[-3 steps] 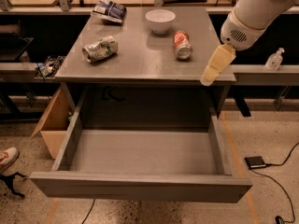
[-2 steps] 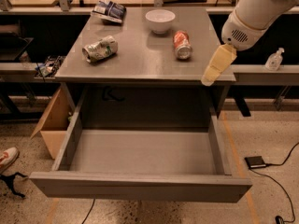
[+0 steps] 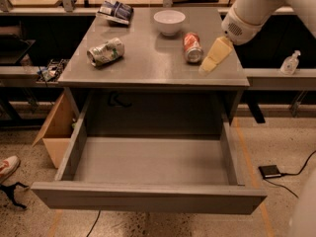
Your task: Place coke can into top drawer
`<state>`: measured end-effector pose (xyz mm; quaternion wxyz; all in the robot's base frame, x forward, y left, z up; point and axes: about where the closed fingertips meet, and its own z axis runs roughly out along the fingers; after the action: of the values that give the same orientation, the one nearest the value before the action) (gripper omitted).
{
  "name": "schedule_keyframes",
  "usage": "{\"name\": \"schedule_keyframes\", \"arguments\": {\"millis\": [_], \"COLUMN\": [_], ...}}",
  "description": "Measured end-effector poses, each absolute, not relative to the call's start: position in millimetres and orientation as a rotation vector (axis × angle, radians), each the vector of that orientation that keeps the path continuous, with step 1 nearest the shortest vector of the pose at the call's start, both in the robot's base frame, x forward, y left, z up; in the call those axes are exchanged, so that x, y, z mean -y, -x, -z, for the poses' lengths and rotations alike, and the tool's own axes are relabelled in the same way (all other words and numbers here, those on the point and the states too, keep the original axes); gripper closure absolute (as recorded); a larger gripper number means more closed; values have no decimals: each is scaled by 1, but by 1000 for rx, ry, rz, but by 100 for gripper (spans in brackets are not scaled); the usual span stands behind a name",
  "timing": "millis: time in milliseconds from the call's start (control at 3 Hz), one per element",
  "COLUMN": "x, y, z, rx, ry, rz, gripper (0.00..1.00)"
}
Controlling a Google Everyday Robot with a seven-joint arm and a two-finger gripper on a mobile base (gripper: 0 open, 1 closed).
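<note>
The coke can (image 3: pixel 191 47) is red with a silver top and lies on its side on the grey cabinet top (image 3: pixel 148 68), right of centre. My gripper (image 3: pixel 211 59) hangs from the white arm at the upper right, just right of the can and a little nearer the front edge, pointing down and left. It holds nothing. The top drawer (image 3: pixel 148 199) is pulled fully out below the cabinet top, and its grey floor is bare.
A white bowl (image 3: pixel 169 21) stands behind the coke can. A dented silver-green can (image 3: pixel 105 52) lies at the left and a blue packet (image 3: pixel 115 11) at the back left. A cardboard box (image 3: pixel 55 132) and a shoe (image 3: pixel 7 166) are on the floor left, a black device (image 3: pixel 270 171) right.
My gripper has moved left and slightly back, closer to the coke can. The can, the bowl and the drawer have not moved.
</note>
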<state>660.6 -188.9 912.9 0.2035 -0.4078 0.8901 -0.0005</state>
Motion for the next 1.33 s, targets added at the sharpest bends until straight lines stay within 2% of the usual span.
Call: {"name": "schedule_keyframes", "arguments": {"millis": [1333], "x": [167], "y": [-752], "z": [-898], "rx": [-2594], "ry": [695], "rz": [-71], "gripper": [0]}}
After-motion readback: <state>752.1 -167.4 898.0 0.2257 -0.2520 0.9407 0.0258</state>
